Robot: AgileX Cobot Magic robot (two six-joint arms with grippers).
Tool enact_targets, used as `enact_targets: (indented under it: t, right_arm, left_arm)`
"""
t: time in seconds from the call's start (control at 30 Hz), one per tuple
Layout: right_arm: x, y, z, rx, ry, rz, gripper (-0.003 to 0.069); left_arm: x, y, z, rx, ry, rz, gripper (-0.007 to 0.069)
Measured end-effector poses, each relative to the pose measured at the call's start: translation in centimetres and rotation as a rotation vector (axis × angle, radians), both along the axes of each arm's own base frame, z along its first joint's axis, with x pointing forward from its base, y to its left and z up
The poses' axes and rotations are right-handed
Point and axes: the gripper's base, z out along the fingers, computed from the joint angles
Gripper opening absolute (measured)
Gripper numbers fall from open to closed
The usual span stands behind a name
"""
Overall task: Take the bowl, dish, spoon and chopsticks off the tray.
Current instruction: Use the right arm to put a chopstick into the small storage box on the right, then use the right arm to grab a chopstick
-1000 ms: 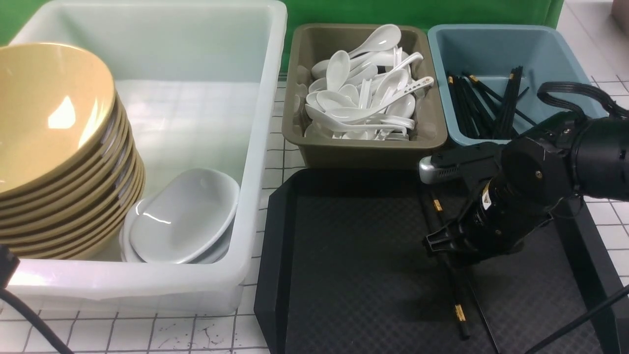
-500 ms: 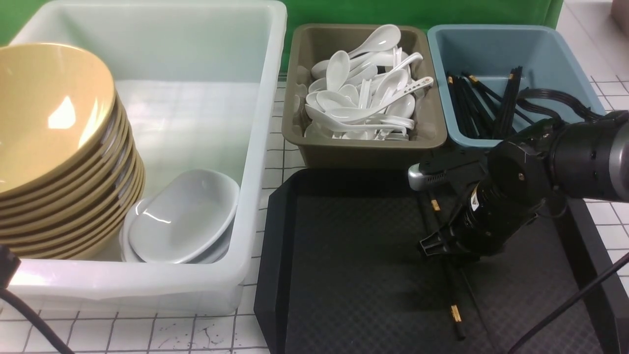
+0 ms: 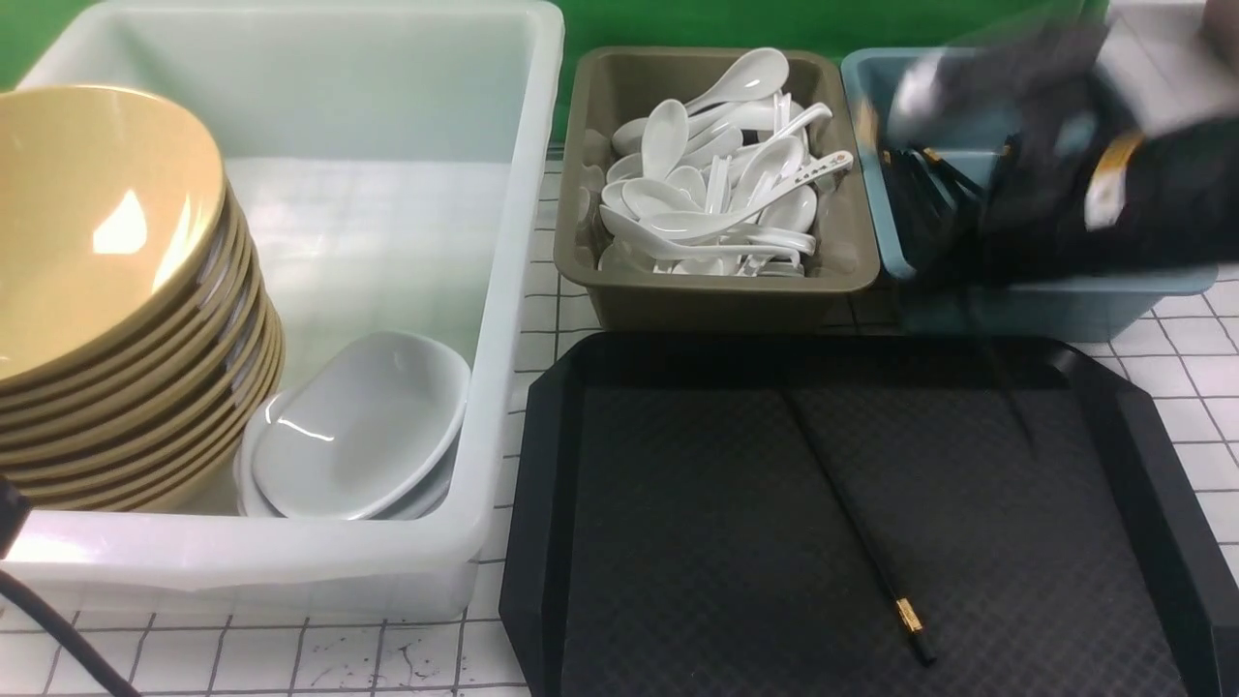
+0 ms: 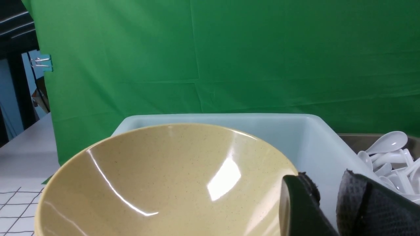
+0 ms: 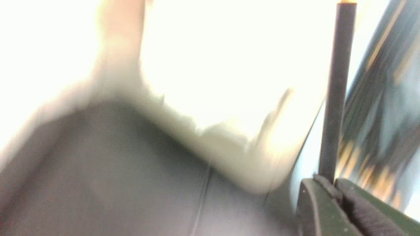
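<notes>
One black chopstick (image 3: 852, 523) with a gold band lies slanted on the black tray (image 3: 678, 581). The other chopstick (image 5: 334, 98) is pinched in my shut right gripper (image 5: 333, 183), which is blurred over the blue bin (image 3: 1113, 286); this chopstick (image 3: 1007, 397) hangs down over the tray's far edge. The yellow bowl (image 3: 87, 223) tops a tilted stack in the white tub (image 3: 513, 290), beside the white dish (image 3: 358, 426). The marked spoon (image 3: 808, 174) rests in the olive bin (image 3: 716, 295). My left gripper (image 4: 326, 178) is mostly closed beside the bowl (image 4: 164, 183), nothing between its fingers.
The olive bin holds several plain white spoons (image 3: 678, 203). The blue bin holds several black chopsticks (image 3: 920, 213). A green backdrop (image 4: 210, 55) rises behind the bins. A black cable (image 3: 48, 629) crosses the near left corner of the tiled tabletop.
My right gripper shut on one chopstick, lifted it off the tray and swung up and back over the blue bin. The other chopstick stayed on the tray, shifted slightly.
</notes>
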Motion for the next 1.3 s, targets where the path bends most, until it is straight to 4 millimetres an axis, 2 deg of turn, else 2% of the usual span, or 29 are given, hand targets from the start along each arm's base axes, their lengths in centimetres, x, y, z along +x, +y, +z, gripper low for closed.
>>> enact_targets:
  t: [0.07,0.13,0.17,0.23,0.27,0.3,0.33,0.37,0.43,0.5,0.53,0.67,0.77,0.8,0.83,0.9,0.93,1.07,1.17,1.3]
  right_arm:
    - [1.7,-0.8,1.5,0.05,-0.155,-0.012,0.0067]
    - [4.1,-2.1,1.8,0.084,-0.249,-0.046,0.0067]
    - [5.5,-2.7,1.3,0.096,-0.263,-0.068,0.0067]
    - [8.6,-3.9,-0.7,0.113,-0.225,-0.126,0.0067]
    - [10.4,-4.5,-2.6,0.109,-0.166,-0.163,0.0067]
    - [11.3,-4.9,-3.9,0.093,-0.116,-0.187,0.0068]
    - [11.5,-5.0,-4.2,0.089,-0.105,-0.193,0.0069]
    - [12.9,-5.4,-6.6,0.06,-0.004,-0.231,0.0079]
    - [13.6,-5.6,-8.4,0.046,0.076,-0.264,0.0105]
    - [13.8,-5.7,-9.3,0.042,0.133,-0.293,0.0139]
    - [13.7,-5.8,-9.3,0.038,0.152,-0.304,0.0164]
    - [12.4,-5.9,-7.2,-0.007,0.263,-0.366,0.0251]
    - [9.5,-5.1,-5.1,-0.108,0.407,-0.346,0.0268]
    - [7.2,-3.8,-4.8,-0.17,0.516,-0.276,0.0269]
    - [6.2,-3.0,-5.1,-0.182,0.576,-0.245,0.0269]
    - [4.8,-1.8,-5.9,-0.2,0.649,-0.19,0.0269]
    - [2.6,0.4,-8.1,-0.233,0.754,-0.088,0.0269]
    - [-0.8,4.1,-12.6,-0.267,0.828,0.034,0.0269]
    - [-1.8,5.2,-14.7,-0.263,0.849,0.037,0.0269]
    - [-1.9,5.8,-17.1,-0.282,0.895,0.025,0.0265]
  left_arm:
    - [0.0,0.0,0.0,0.0,0.0,0.0,0.014]
    - [0.0,0.0,0.0,0.0,0.0,0.0,0.014]
    - [0.0,0.0,0.0,0.002,0.0,0.0,0.014]
    - [0.0,0.0,0.0,0.005,0.0,0.0,0.014]
    - [0.0,0.0,0.0,0.007,0.0,0.0,0.014]
    - [0.0,0.0,0.0,0.007,0.0,0.0,0.014]
    - [0.0,0.0,0.0,0.007,0.0,0.0,0.014]
    - [0.0,0.0,0.0,0.007,0.0,0.0,0.014]
    - [0.0,0.0,0.0,0.007,0.0,0.0,0.014]
    - [0.0,0.0,0.0,0.007,0.0,0.0,0.014]
    - [0.0,0.0,0.0,0.007,0.0,0.0,0.014]
    - [0.0,0.0,0.0,0.007,0.0,0.0,0.014]
    - [0.0,0.0,-0.1,0.007,0.012,0.002,0.014]
    - [0.0,0.0,-0.1,0.006,0.012,0.002,0.014]
    - [0.0,0.0,-0.1,0.006,0.013,0.002,0.014]
    - [0.0,0.0,-0.1,0.006,0.013,0.002,0.014]
    - [0.0,0.0,-0.1,0.006,0.013,0.002,0.014]
    - [0.0,0.0,-0.1,0.006,0.013,0.002,0.014]
    - [0.0,0.0,-0.1,0.006,0.013,0.002,0.014]
    - [0.0,0.0,-0.1,0.006,0.013,0.002,0.014]
